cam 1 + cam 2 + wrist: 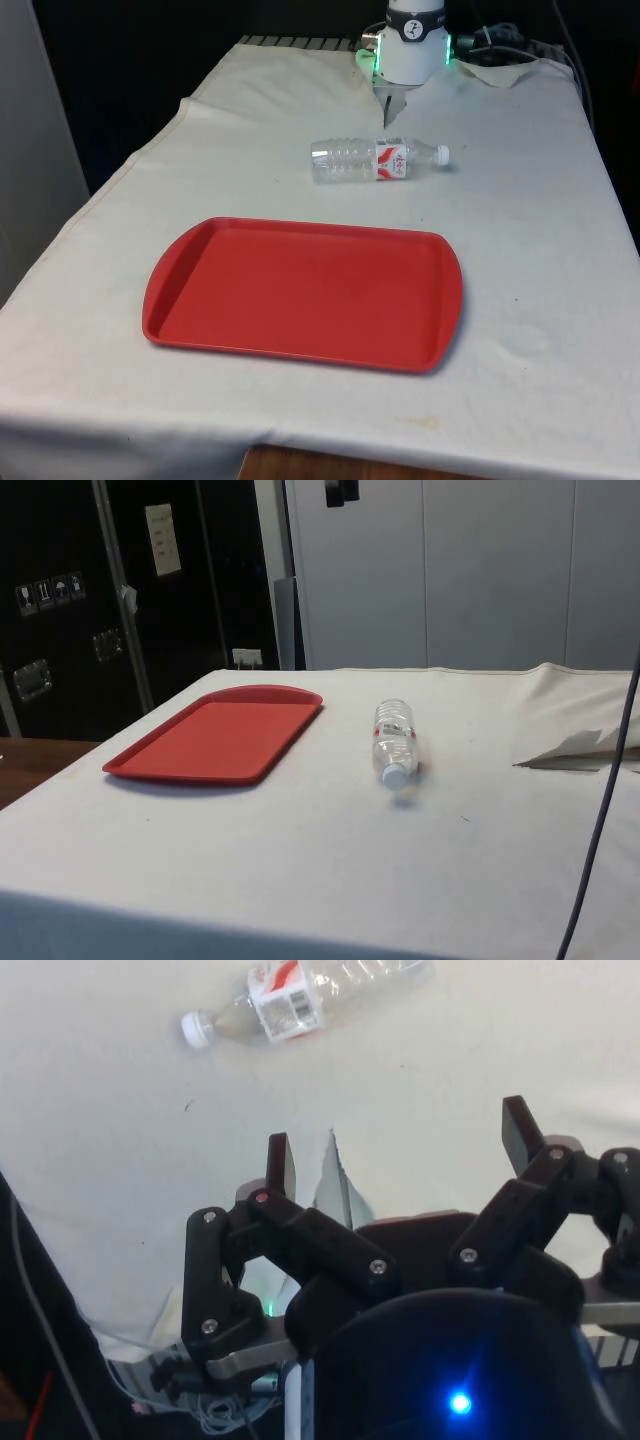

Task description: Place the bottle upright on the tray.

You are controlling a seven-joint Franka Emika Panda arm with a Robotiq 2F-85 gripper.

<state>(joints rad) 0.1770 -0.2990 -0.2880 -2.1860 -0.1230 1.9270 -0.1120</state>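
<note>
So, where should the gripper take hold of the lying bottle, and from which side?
Probably from above, at the clear body of the bottle, fingers across its width. It lies on its side on the cloth, apart from the red tray; the body is its widest, evenly round part. The open gripper looks wide enough.

Bottle [310, 995] base cut off by the wrist picture's edge; label print illegible.
</note>
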